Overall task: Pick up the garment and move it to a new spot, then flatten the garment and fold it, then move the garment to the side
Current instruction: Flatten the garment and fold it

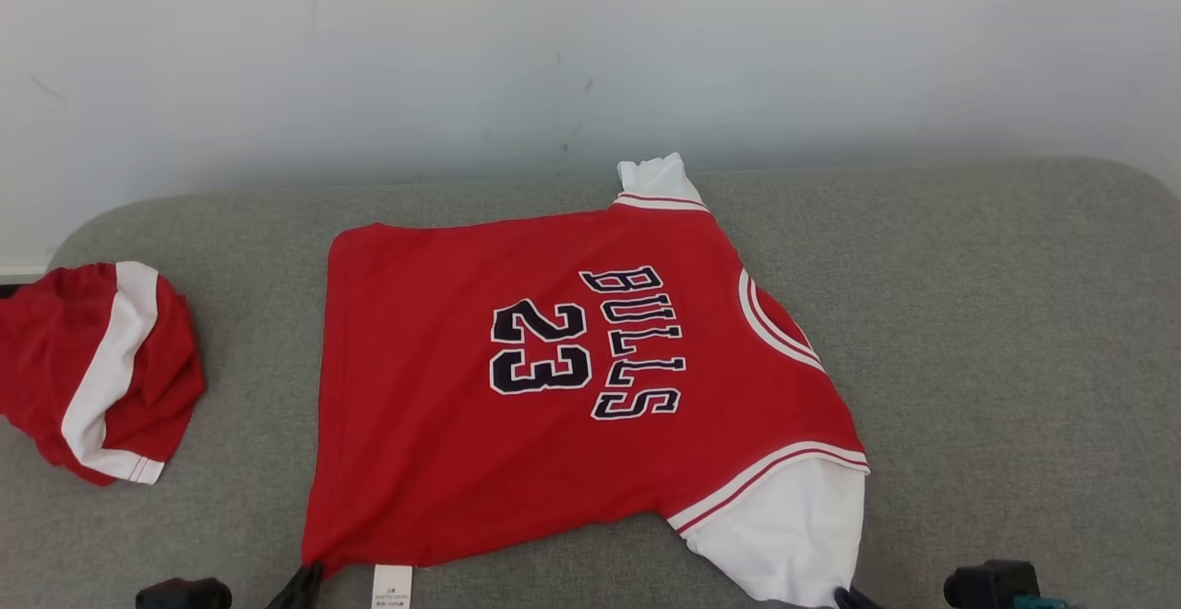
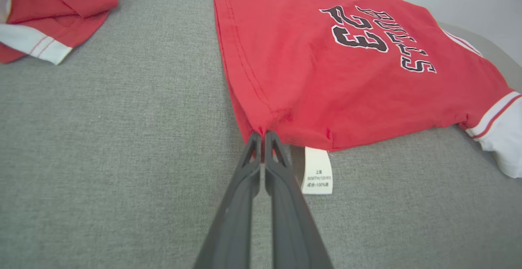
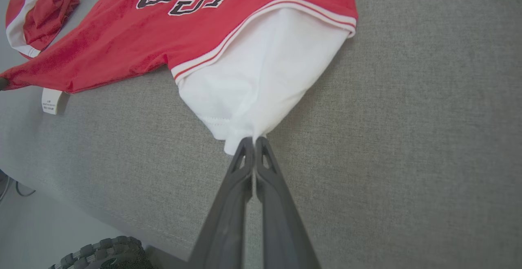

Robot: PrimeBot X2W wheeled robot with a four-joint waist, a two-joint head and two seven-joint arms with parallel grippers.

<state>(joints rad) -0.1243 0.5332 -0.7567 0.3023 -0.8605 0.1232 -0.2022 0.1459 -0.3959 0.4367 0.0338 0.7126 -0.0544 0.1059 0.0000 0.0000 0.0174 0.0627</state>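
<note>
Well, the jersey lies spread out mid-way along the grey cushion, so flattening looks nearly done. The left gripper is pinched tight on its near left corner and the right gripper on the near white sleeve; folding and setting aside remain.

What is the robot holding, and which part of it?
The red jersey, held by both: the left end effector pinches a corner of its bottom hem, the right end effector pinches the white sleeve at its edge.
</note>
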